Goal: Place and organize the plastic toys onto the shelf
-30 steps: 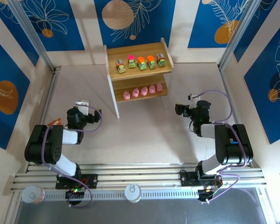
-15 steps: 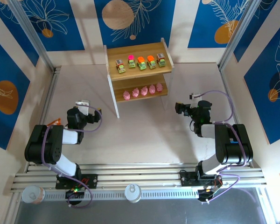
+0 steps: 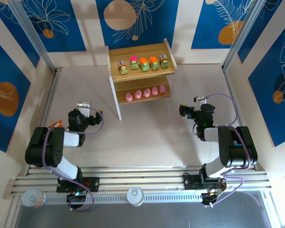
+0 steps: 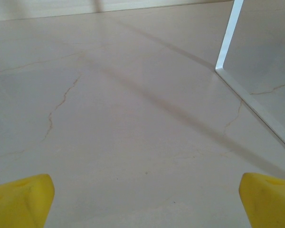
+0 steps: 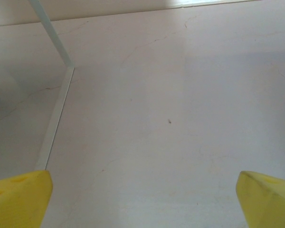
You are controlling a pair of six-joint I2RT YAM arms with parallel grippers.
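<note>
Hanging low over the pale marbled table [image 3: 147, 135], my left gripper [image 4: 143, 202] and my right gripper [image 5: 143, 197] both had their yellow fingertips [image 4: 19, 199] spread wide, with nothing between them but bare tabletop. That made sense to me, as I could find no toy on the table to pick up.

Ahead of both tools, and between them, stood the small two-tier shelf of light wooden boards with thin white side frames [image 3: 133, 51]. One white leg [image 4: 228, 35] rose ahead and to the right of my left tool. Another rose ahead and to the left of my right tool.

Five yellow-green plastic little cars [image 3: 144, 63] with magenta, grey or orange tops sat in one row on the upper board. Five rounded pink plastic figurines [image 3: 146, 92] sat in a row on the lower board. Each kind had its own tier, which I took to be the sorting the task wanted.

I judged the job as good as done. Both arms sat folded near their bases, well apart from the shelf, where released, empty jaws could not knock a row askew.
</note>
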